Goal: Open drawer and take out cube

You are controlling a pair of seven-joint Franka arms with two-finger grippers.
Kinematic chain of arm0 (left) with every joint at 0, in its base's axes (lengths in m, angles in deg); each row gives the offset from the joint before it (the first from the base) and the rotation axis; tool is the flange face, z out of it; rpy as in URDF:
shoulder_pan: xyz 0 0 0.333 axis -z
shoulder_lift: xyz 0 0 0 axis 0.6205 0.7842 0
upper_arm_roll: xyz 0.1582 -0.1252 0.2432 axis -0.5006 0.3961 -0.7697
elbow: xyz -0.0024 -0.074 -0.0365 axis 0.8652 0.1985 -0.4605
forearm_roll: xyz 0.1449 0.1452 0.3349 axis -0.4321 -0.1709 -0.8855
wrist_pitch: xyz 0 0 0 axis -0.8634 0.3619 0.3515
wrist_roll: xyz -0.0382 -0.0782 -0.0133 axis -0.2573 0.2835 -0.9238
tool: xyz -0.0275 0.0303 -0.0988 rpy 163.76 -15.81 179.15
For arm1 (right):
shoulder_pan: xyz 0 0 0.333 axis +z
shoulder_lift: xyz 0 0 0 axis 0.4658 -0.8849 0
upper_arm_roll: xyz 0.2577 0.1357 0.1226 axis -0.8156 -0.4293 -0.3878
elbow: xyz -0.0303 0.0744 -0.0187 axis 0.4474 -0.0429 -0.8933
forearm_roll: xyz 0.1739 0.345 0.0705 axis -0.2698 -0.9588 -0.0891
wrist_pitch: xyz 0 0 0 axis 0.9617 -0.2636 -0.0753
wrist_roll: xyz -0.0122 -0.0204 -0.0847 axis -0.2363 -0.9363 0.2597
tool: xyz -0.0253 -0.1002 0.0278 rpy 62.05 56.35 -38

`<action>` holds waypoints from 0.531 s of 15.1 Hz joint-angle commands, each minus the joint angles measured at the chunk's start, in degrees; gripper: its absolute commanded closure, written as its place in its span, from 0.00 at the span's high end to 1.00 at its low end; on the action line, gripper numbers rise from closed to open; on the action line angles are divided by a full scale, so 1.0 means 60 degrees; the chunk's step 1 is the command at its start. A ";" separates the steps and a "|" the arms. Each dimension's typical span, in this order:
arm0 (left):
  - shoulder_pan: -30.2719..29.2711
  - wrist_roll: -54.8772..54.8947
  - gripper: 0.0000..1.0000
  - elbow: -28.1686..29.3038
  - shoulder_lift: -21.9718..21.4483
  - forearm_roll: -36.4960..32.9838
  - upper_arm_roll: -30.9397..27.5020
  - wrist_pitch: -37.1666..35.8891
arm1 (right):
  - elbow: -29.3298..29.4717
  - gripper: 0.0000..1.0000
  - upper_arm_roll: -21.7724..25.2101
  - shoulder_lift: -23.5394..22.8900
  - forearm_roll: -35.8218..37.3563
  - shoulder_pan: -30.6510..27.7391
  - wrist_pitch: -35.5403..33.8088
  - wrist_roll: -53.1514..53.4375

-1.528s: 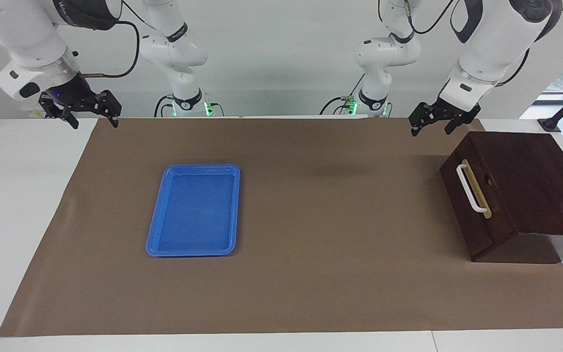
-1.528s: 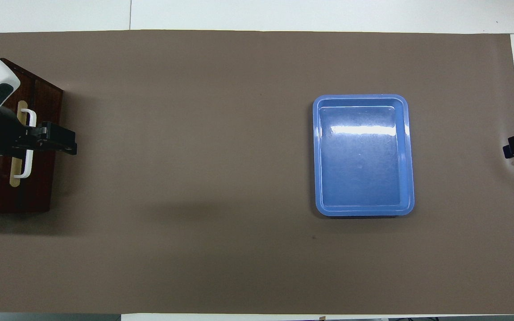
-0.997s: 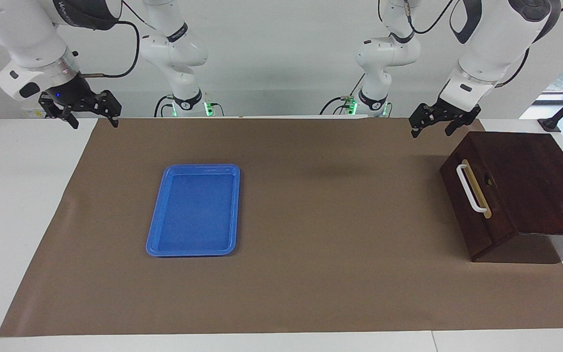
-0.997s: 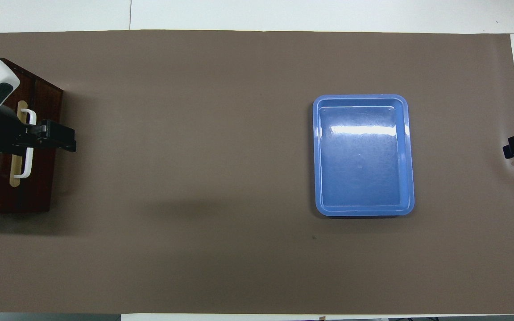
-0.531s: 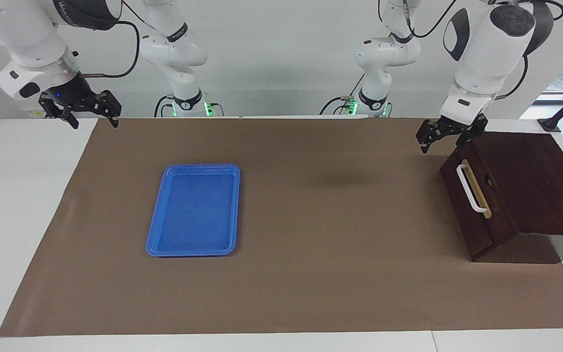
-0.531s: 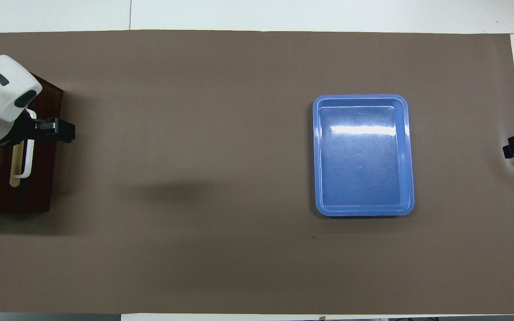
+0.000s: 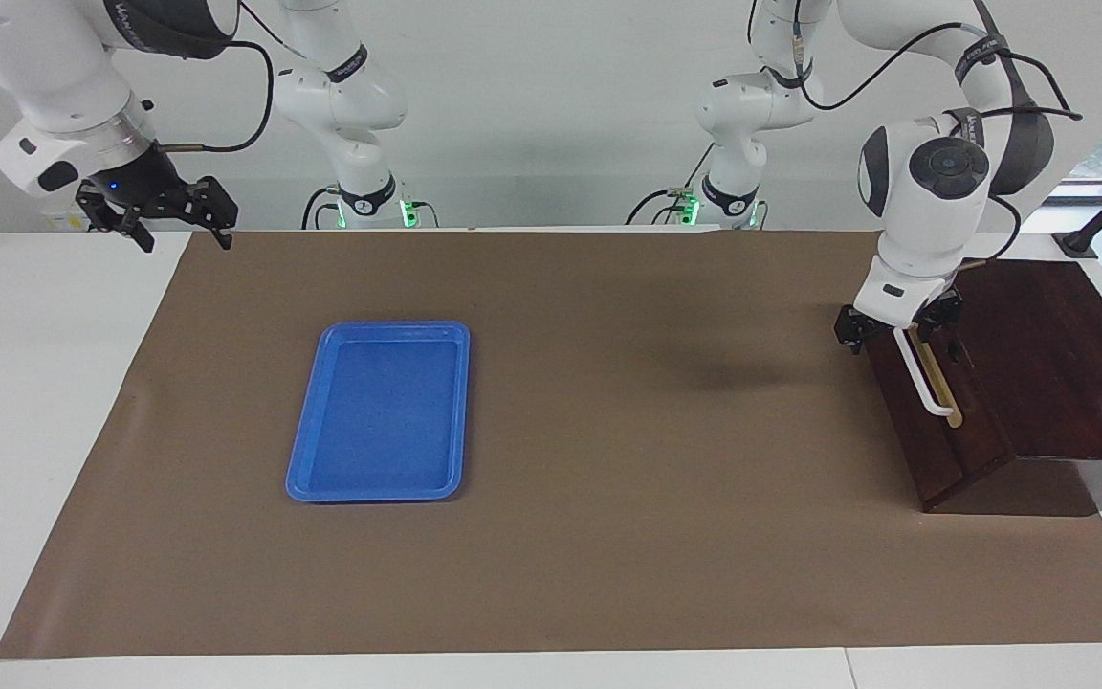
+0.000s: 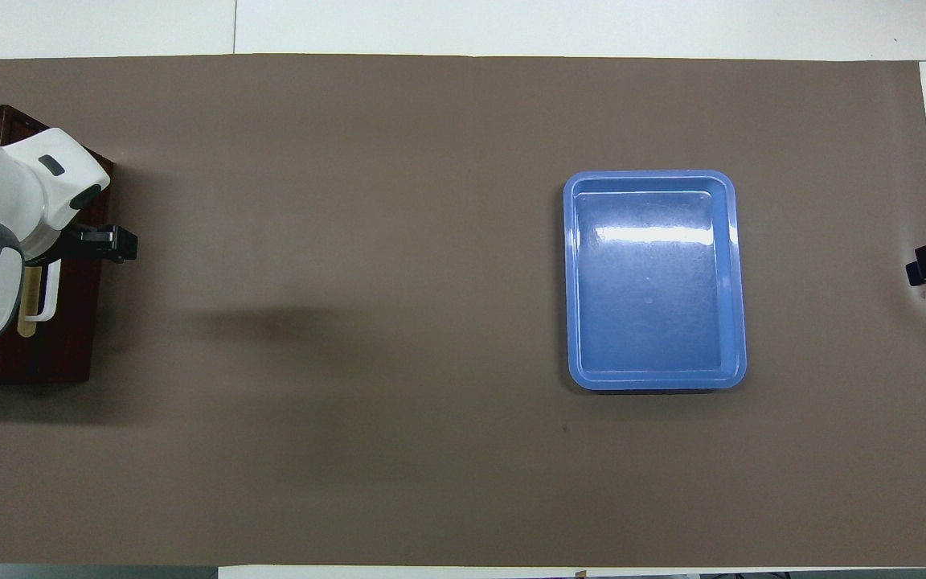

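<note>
Brown matte paper covers your white surface point(image 7: 34, 383). Your left claw point(image 7: 898, 328) hangs spread at the white bar handle point(image 7: 924, 378) of the shut dark wooden drawer point(image 7: 934, 421). Your right claw point(image 7: 178, 222) waits spread over the surface's edge; a glossy blue plastic tray point(image 7: 381, 412) lies nearby.

Dark brown wooden drawer point(image 7: 934, 421), shut flush in its box at the left arm's end of the table, white bar handle point(image 7: 924, 378) on a tan strip; cube not visible
</note>
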 commanded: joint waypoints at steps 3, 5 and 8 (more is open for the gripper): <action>-0.0492 -0.0021 1.00 0.0935 0.0122 -0.0526 0.0028 0.1567 | -0.0146 1.00 -0.0074 0.0132 0.0131 -0.0043 0.0039 0.0117; -0.0537 0.0008 1.00 0.0981 0.0181 -0.0526 0.0014 0.1789 | -0.0146 1.00 -0.0074 0.0132 0.0131 -0.0043 0.0039 0.0117; -0.0537 0.0008 1.00 0.0981 0.0269 -0.0541 0.0028 0.1907 | -0.0146 1.00 -0.0074 0.0132 0.0131 -0.0043 0.0039 0.0117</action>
